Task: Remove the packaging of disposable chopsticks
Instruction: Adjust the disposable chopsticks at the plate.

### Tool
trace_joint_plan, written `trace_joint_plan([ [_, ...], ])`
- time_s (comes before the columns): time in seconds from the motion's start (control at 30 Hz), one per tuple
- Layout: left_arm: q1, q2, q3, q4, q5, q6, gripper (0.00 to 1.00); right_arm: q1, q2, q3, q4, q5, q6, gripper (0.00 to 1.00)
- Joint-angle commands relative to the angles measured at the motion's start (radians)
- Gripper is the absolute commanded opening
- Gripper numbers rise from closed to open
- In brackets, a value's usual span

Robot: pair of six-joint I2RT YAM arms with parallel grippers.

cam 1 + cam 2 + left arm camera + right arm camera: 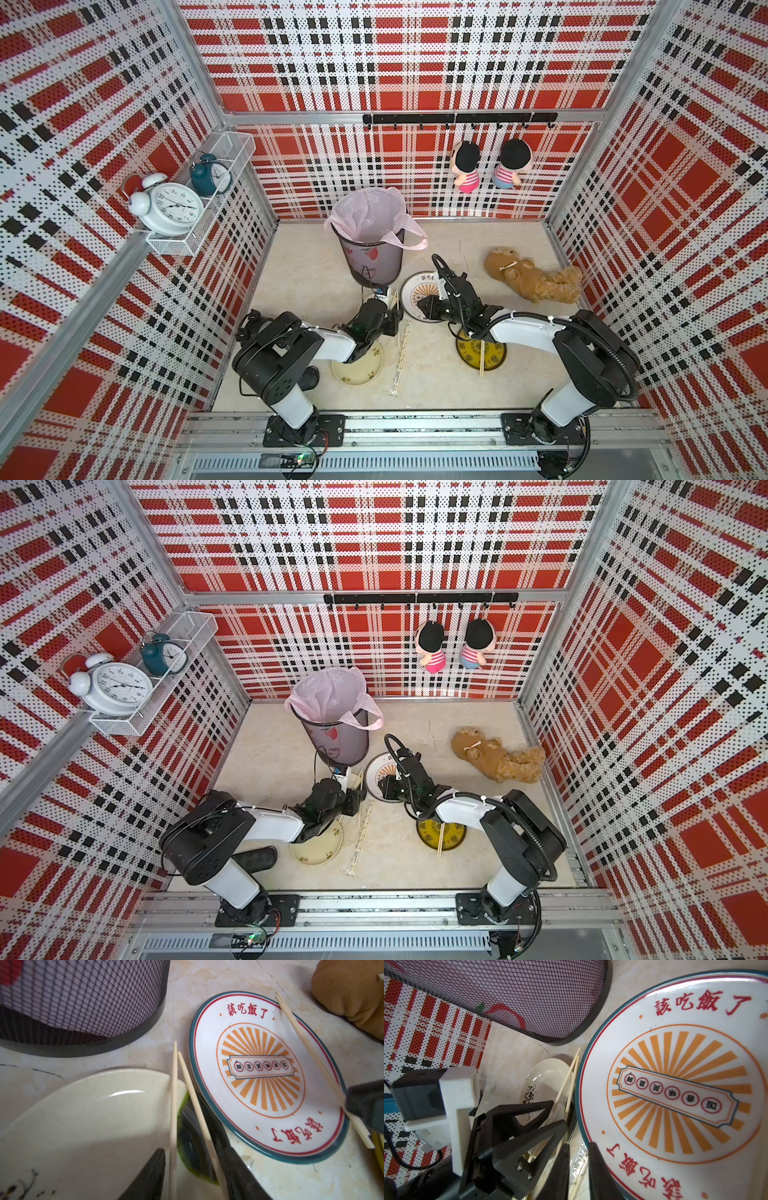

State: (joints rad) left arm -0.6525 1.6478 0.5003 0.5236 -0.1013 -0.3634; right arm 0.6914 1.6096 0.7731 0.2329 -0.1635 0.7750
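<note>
The left end effector (558, 1112) holds its black wedge fingers apart around one bare pair of thin, straight, pale wooden disposable chopsticks (173, 1084); the right end effector (579, 1147) shows only a narrow gap. One clear, crinkled packaging (400, 357) sleeve, sticks inside, lies on the marbled surface (299, 266) between the arms; a second pair (307, 1049) crosses the round sunburst plate (207, 1047); a third pair (482, 359) crosses the yellow plate (496, 357).

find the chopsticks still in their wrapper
In both top views the wrapped chopsticks lie mid-table, between the cream plate on the robot's left and the yellow plate on its right.
</note>
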Motion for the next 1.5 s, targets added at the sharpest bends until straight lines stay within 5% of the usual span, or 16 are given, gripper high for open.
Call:
trace_joint_plan([
  [0.0, -0.001, 0.017, 0.021, 0.003, 0.009, 0.000, 0.50, 0.005, -0.024, 0.002, -0.001, 0.016, -0.007, 0.20],
  [0.97, 0.017, -0.005, 0.004, -0.003, -0.029, -0.028, 0.29, 0.005, -0.019, -0.003, 0.003, 0.008, -0.008, 0.20],
  [1.47, 0.033, -0.009, -0.002, -0.002, -0.020, -0.032, 0.30, 0.006, -0.019, -0.005, 0.000, 0.011, -0.008, 0.20],
])
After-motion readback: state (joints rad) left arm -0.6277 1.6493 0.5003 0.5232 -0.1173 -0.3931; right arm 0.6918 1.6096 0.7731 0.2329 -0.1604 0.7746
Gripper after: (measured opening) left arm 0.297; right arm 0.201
